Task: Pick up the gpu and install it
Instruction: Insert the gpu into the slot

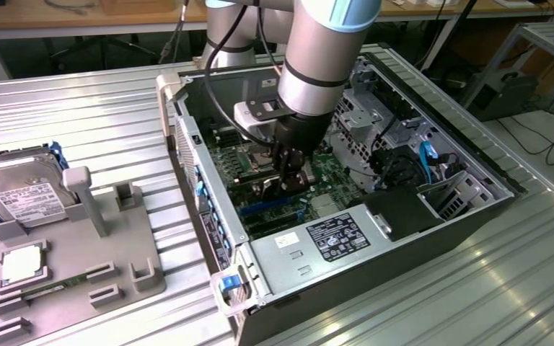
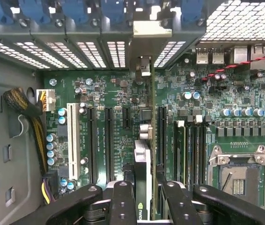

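Tool (image 2: pixel 144 197) clamped around upright gpu (image 2: pixel 143 140)

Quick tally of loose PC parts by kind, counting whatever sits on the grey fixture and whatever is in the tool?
Hard drive: 1, on the fixture
CPU chip: 1, on the fixture
RAM stick: 1, on the fixture
gpu: 1, gripped by the tool inside the case
Total: 4

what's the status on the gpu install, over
Gripper shut on gpu, inside the case. Card edge-on above motherboard slots. Nothing blocking seen.
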### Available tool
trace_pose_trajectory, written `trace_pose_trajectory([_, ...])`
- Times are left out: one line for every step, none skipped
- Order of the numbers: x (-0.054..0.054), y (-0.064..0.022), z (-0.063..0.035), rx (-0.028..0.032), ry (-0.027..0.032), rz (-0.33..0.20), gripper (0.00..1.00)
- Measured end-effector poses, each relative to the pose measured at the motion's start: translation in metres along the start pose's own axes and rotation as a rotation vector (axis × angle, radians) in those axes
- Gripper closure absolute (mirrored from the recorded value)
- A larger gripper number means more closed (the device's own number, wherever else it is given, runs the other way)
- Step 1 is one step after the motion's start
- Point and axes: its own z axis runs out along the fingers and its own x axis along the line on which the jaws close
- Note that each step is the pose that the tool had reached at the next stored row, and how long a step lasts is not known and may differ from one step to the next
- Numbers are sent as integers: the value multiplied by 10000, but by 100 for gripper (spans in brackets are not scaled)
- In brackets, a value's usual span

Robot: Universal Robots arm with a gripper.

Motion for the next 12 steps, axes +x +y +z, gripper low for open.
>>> trace_pose_trajectory([0, 0, 0, 0, 0, -8, 73])
trace_pose_trajectory([0, 0, 0, 0, 1, -8, 73])
trace_pose_trajectory([0, 0, 0, 0, 0, -9, 73])
trace_pose_trajectory([0, 1, 0, 0, 1, -9, 73])
trace_pose_trajectory([0, 2, 0, 0, 1, -7, 73])
trace_pose_trajectory([-1, 3, 0, 0, 1, -4, 73])
trace_pose_trajectory([-1, 5, 0, 0, 0, 1, 73])
trace_pose_trajectory([0, 10, 0, 0, 1, 6, 73])
trace_pose_trajectory([0, 26, 1, 1, 0, 14, 73])
trace_pose_trajectory([-1, 30, 1, 1, 0, 20, 73])
trace_pose_trajectory([-1, 30, 1, 1, -1, 22, 73])
trace_pose_trajectory([0, 31, 1, 0, 0, 29, 73])
